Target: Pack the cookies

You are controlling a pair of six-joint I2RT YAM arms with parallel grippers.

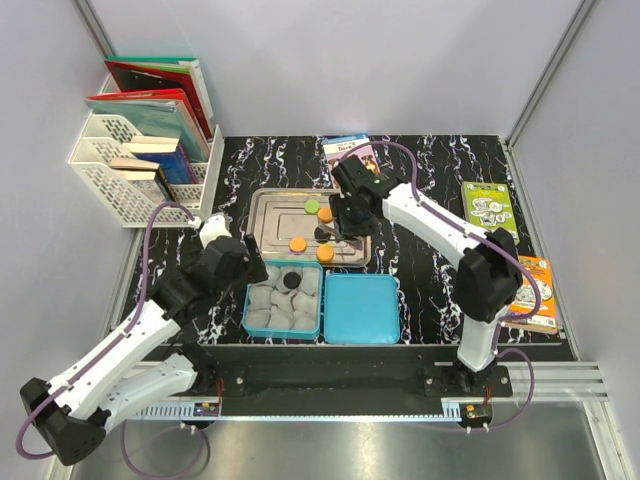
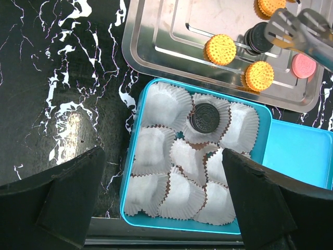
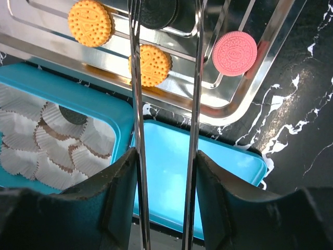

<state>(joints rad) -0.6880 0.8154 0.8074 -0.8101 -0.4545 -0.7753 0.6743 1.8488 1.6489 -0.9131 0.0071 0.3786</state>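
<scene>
The right claw (image 3: 165,161), grasping the tongs (image 3: 137,104), should centre their tips on the black cookie (image 3: 158,13) before squeezing gently; the left claw (image 2: 161,156) hangs released.

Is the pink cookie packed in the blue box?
No, the pink cookie lies on the metal tray, outside the blue box.

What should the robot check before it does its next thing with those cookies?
1. Right hand gripping the tongs: ok.
2. Black cookie on the tray caught between the tongs' tips: cannot tell.
3. Box open, lid set aside: ok.
4. Empty paper cups available: ok.
5. Left hand clear of the box: ok; it hangs open nearby.
</scene>
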